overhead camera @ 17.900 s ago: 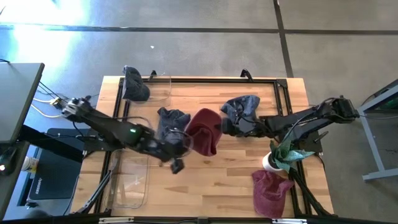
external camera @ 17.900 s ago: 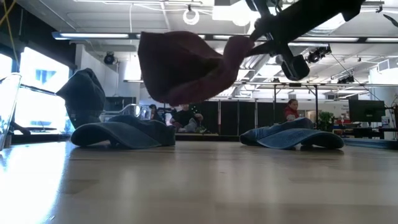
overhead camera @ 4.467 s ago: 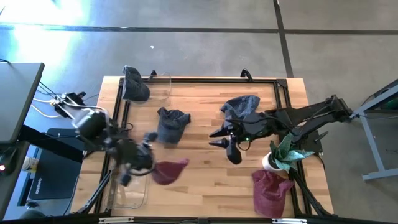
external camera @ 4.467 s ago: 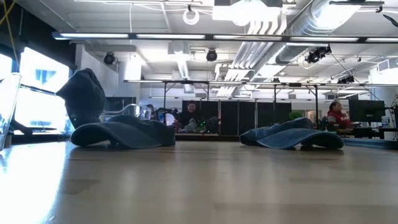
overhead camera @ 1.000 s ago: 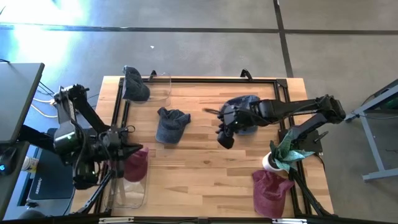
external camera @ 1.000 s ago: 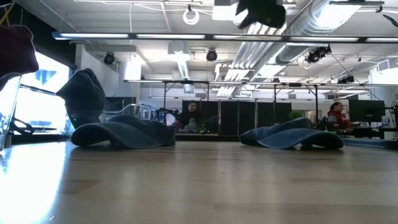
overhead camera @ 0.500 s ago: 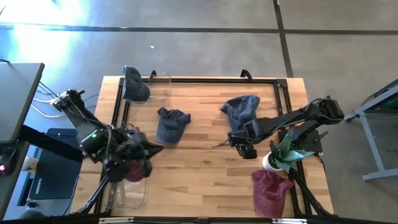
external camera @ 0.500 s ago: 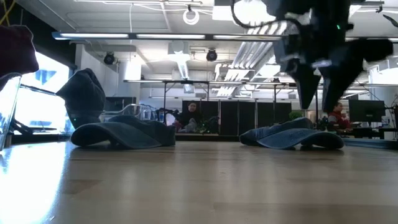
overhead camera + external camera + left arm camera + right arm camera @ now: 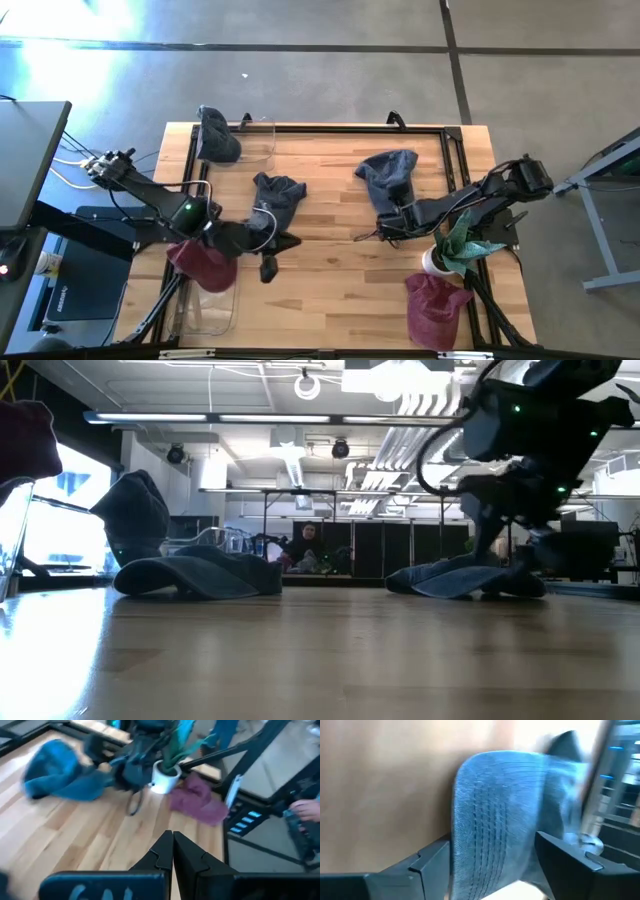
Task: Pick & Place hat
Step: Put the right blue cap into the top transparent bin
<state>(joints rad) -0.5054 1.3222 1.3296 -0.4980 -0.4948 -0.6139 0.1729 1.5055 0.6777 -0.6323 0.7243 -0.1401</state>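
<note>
Lying limp right of the surface's middle, toward the back, the blue hat looks light and floppy, so its stiffer ribbed brim is the likely place to pinch. The right gripper, jaws released, straddles that brim; the left gripper hangs clenched, empty.

Left gripper closed (fingers pressed together), mid-table; right gripper spread wide, low.
</note>
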